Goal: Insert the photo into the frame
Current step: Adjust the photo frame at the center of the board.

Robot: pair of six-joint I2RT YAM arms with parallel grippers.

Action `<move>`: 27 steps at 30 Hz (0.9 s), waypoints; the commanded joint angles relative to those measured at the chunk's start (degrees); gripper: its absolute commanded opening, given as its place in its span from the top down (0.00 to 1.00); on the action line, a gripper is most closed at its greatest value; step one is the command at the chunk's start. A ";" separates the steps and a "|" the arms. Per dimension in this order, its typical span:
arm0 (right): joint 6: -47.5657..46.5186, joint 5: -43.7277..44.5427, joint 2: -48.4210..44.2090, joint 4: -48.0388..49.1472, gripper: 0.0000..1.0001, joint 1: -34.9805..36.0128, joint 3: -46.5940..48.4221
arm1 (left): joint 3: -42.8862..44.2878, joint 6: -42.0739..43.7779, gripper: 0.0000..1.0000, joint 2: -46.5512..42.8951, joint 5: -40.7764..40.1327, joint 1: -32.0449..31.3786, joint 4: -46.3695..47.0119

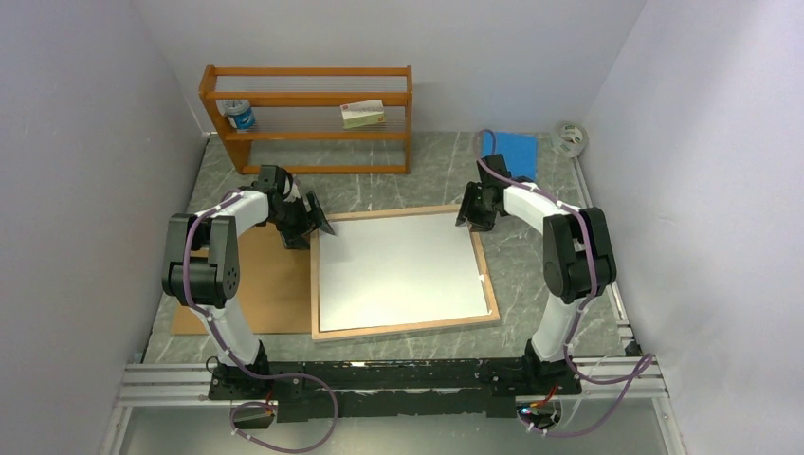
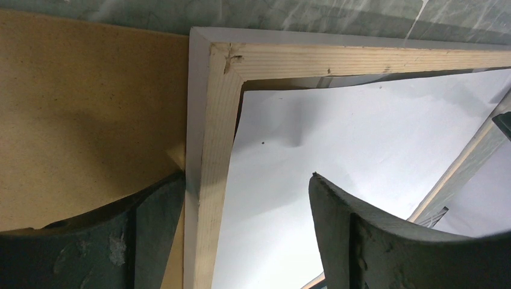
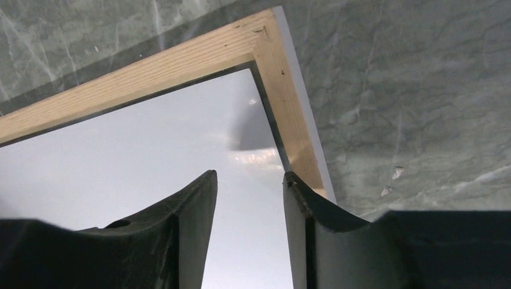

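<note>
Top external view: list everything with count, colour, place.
Rectangular wooden picture frame: one, pale, table centre.
Photo print: one, white, inside frame.
Flat fibreboard panel: one, brown, left of frame.
Wooden shelf rack: one, orange, rear.
Small container: one, blue, on rack.
Small box: one, white, on rack.
Flat pad: one, blue, far right.
Tape roll: one, whitish, beside pad.
Marbled table: one, grey, underneath.
Left gripper: one, black, frame's far left corner.
Right gripper: one, black, frame's far right corner.

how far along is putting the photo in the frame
Done: the photo lies white side up inside the face-down frame. In hand: the left gripper, open, straddles the frame's left rail, where the sheet's corner looks wavy; the right gripper, open, hovers at the far right corner. Left: flatten that corner. The brown backing board lies uninstalled at the frame's left.
</note>
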 commanded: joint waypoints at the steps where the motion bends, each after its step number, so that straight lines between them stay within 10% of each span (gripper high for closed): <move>1: -0.76 1.70 1.51 -1.51 0.50 0.63 -0.59 | -2.26 -0.36 0.18 0.90 1.25 -0.38 1.38; 27: 3.64 8.56 -9.34 -8.92 0.29 7.26 -8.03 | -3.13 -0.80 0.16 -0.93 0.88 0.23 2.14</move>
